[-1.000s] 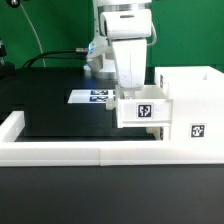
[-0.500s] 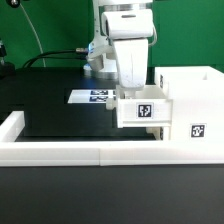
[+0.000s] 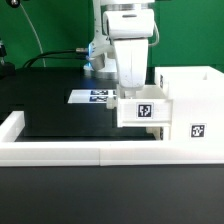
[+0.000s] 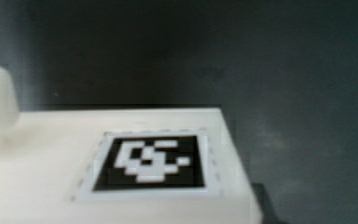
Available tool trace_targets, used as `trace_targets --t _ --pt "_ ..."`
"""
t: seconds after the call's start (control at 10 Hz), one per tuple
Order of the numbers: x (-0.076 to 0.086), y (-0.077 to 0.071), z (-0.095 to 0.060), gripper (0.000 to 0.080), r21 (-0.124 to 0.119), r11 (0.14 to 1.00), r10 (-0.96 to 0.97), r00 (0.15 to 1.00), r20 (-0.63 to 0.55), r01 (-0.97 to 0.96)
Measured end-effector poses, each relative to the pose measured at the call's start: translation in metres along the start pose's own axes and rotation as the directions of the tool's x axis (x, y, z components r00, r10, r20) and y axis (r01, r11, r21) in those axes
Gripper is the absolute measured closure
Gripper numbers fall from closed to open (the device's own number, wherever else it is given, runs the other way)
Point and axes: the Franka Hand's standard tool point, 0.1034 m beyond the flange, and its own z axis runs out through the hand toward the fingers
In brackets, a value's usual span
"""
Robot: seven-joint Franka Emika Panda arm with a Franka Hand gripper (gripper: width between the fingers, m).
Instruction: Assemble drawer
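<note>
The tall white casing (image 3: pixel 192 103) of the drawer stands at the exterior view's right, with a tag low on its front. A small white tray (image 3: pixel 143 110) with a tag on its front sits off the table against the casing's left side, mostly sticking out. My gripper (image 3: pixel 130 92) comes straight down onto the tray's left part, its fingertips hidden behind the tray wall, and it appears shut on the tray. The wrist view shows a white tagged surface (image 4: pixel 149 160) very close up, with no fingers visible. The second tray is shut in the casing below the open one.
The marker board (image 3: pixel 97 97) lies on the black table behind the gripper. A long low white border wall (image 3: pixel 80 150) runs along the front, with a raised end at the exterior view's left (image 3: pixel 12 125). Cables hang behind the arm.
</note>
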Motion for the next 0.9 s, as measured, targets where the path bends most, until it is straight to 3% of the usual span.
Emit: trace_targets --t 0.9 --pt "-0.0033 -0.0009 0.0003 0.0757 -0.009 1.0 -0.019 1.0 0.007 0.019"
